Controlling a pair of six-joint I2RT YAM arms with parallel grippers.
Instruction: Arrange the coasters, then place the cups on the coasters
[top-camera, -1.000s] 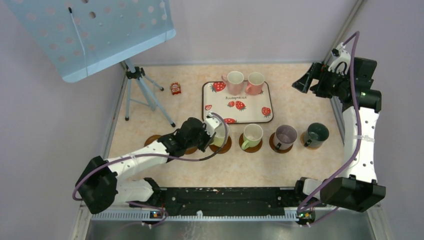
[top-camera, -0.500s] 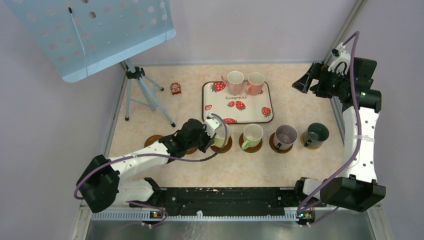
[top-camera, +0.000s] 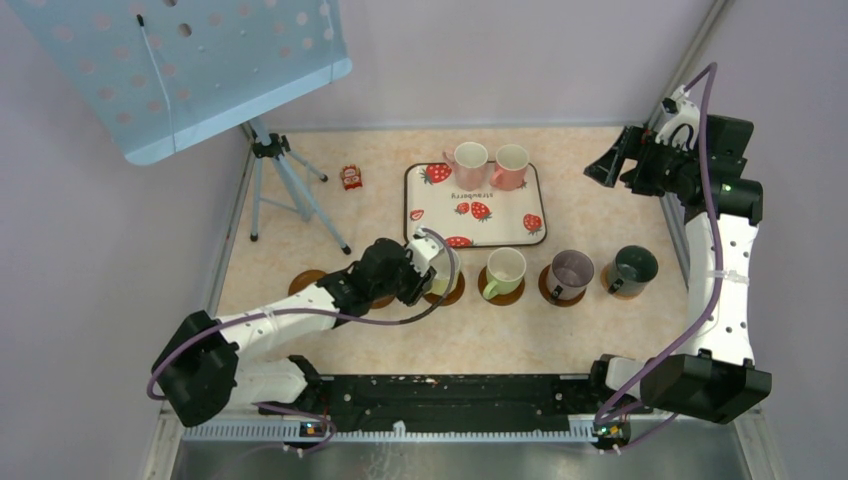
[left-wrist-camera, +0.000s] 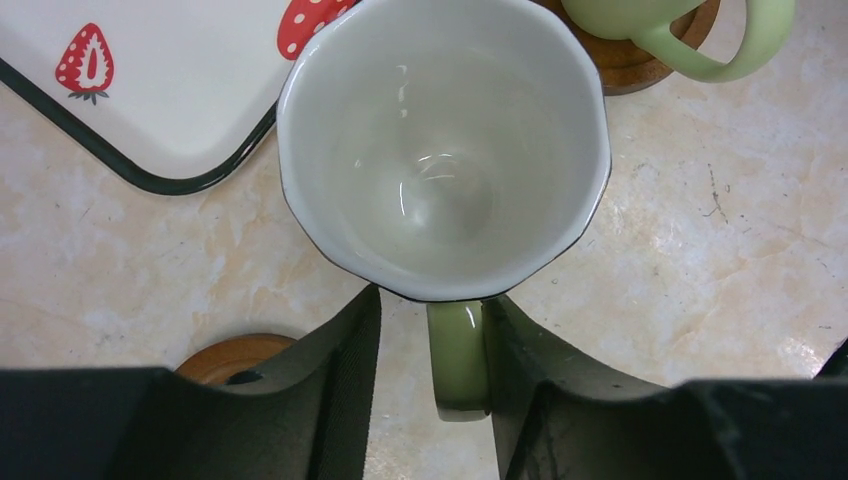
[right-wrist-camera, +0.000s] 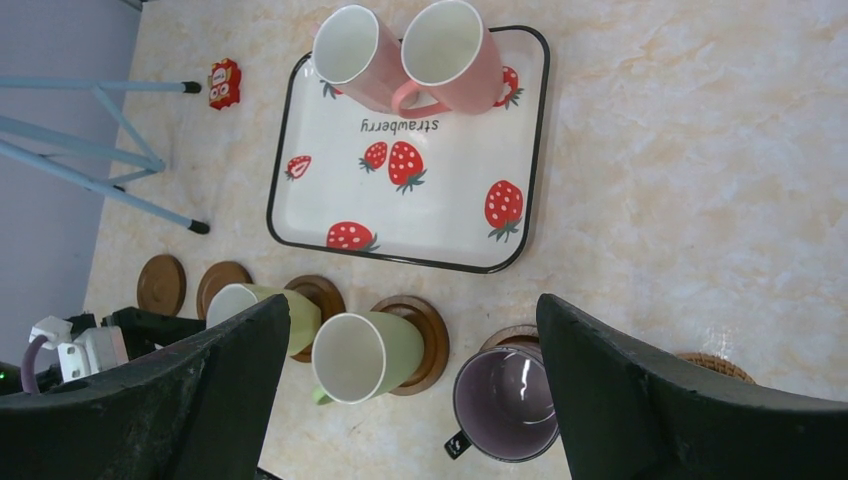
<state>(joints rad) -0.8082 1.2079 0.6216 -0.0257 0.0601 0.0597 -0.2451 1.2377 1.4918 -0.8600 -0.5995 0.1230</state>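
Pink cups (right-wrist-camera: 355, 50) on the tray (right-wrist-camera: 440, 215), four more on coasters (right-wrist-camera: 425, 340)
Both sit side by side at the tray's far edge. Nearer, two light green cups (right-wrist-camera: 365, 355), a purple-grey cup (right-wrist-camera: 505, 405) and a dark green cup stand on coasters; two bare coasters (right-wrist-camera: 162, 284) lie further left.

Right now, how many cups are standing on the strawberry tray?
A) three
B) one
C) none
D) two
D: a pink mug and a second pink mug stand side by side at one end of the strawberry tray, and no other cup is on it.
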